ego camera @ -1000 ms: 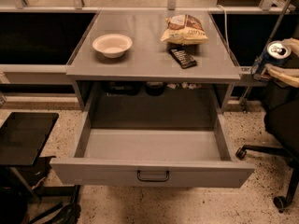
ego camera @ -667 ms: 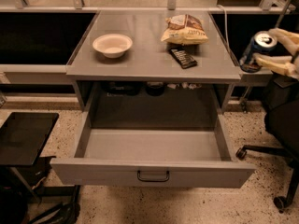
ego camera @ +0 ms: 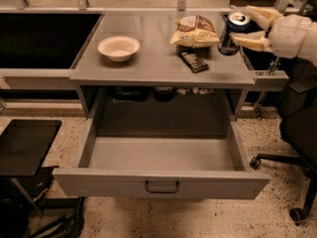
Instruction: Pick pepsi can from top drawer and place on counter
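The pepsi can (ego camera: 232, 32) is a dark blue can with a silver top, upright at the right edge of the grey counter (ego camera: 153, 63). My gripper (ego camera: 242, 28) comes in from the right, and its pale fingers (ego camera: 250, 40) are closed around the can. I cannot tell whether the can rests on the counter or hangs just above it. The top drawer (ego camera: 161, 155) is pulled fully open below the counter and shows a grey floor with a few dark and whitish items at the back, with its dark bar handle (ego camera: 162, 187) at the centre of the front panel.
On the counter are a white bowl (ego camera: 119, 47) at the left, a snack bag (ego camera: 194, 31) next to the can, and a dark rectangular bar (ego camera: 193, 61) near the front. A black side table (ego camera: 25, 145) stands at the left, an office chair (ego camera: 297, 133) at the right.
My gripper has carried the can from off the counter's right side leftward and up, to the counter's right edge beside the snack bag.
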